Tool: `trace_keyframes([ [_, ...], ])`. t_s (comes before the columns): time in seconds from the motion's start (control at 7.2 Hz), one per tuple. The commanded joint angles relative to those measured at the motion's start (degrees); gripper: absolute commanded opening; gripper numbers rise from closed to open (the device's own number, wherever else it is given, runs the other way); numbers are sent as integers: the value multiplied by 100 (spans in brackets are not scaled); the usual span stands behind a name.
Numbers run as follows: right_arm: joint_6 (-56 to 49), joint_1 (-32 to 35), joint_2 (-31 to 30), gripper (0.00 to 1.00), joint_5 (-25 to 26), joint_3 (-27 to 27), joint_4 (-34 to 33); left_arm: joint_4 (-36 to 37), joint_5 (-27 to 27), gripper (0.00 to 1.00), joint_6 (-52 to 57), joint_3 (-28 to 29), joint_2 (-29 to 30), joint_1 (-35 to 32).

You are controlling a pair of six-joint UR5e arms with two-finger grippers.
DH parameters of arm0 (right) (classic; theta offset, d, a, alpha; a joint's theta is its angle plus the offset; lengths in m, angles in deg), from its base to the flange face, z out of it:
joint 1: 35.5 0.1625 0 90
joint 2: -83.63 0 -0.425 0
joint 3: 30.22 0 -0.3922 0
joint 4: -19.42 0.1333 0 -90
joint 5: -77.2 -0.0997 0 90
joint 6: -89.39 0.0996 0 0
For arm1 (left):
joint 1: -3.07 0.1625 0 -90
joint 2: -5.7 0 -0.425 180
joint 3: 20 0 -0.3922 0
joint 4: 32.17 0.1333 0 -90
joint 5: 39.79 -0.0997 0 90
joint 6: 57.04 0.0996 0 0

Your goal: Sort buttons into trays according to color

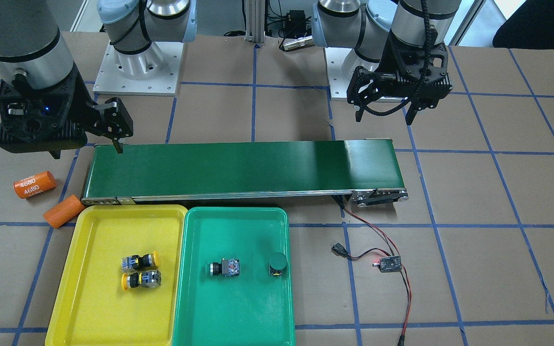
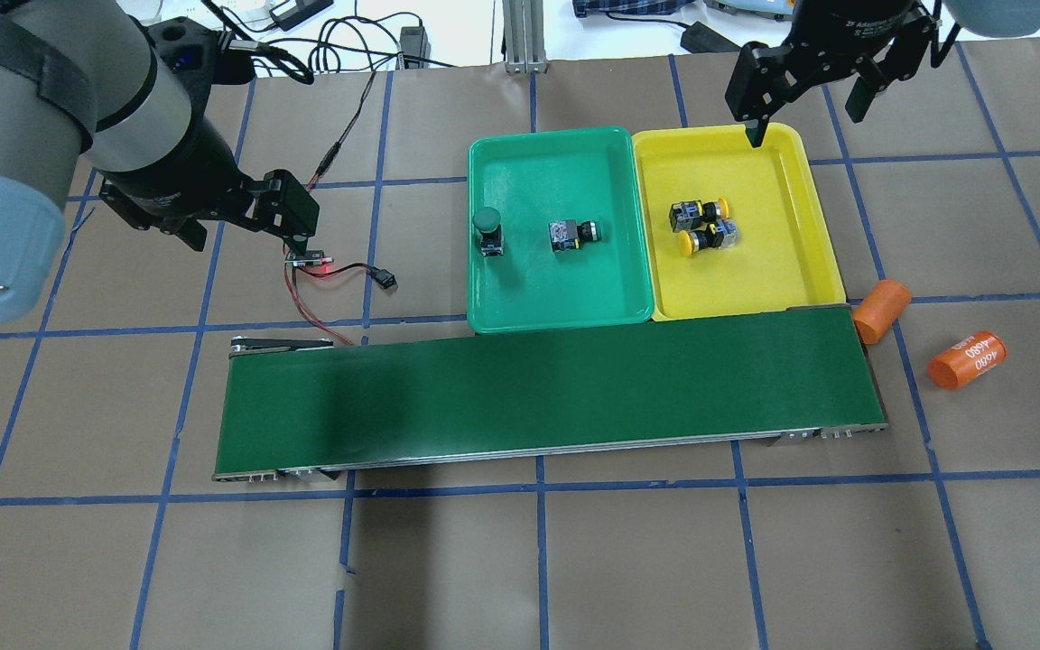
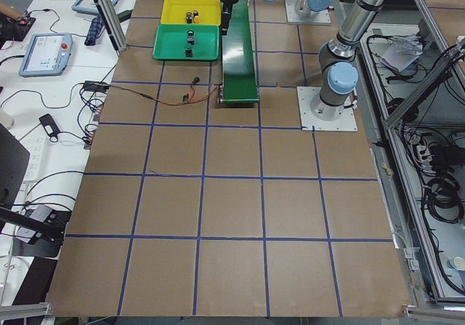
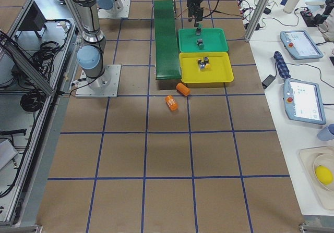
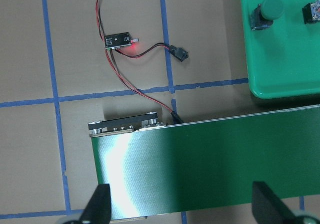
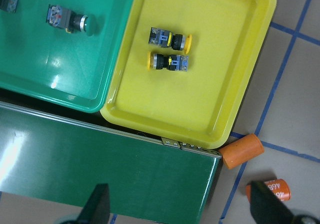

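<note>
In the overhead view the conveyor belt spans the table, with the green tray and yellow tray side by side at its 12 o'clock side. The right gripper hangs over the yellow tray's far rim, fingers spread, empty. The left gripper is equally spread and hangs at the green tray's 9 o'clock, well apart. Two yellow buttons lie in the yellow tray, toward 7 o'clock of the right gripper. Two green buttons sit in the green tray, at 3 o'clock of the left.

Yellow tray, green tray (dark-green belt).
</note>
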Motion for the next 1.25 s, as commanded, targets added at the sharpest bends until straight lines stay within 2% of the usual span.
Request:
trace_keyframes([
  [0.0, 403, 57, -22, 100, -420, -6, 79, 7, 0, 100, -3, 13, 0, 0],
  [0.28, 271, 75, -4, 100, -235, -6, 70, 7, 0, 100, -3, 4, 0, 0],
  [1.11, 262, 83, -13, 100, -287, 3, 70, 7, 0, 100, 6, 4, -9, 0],
])
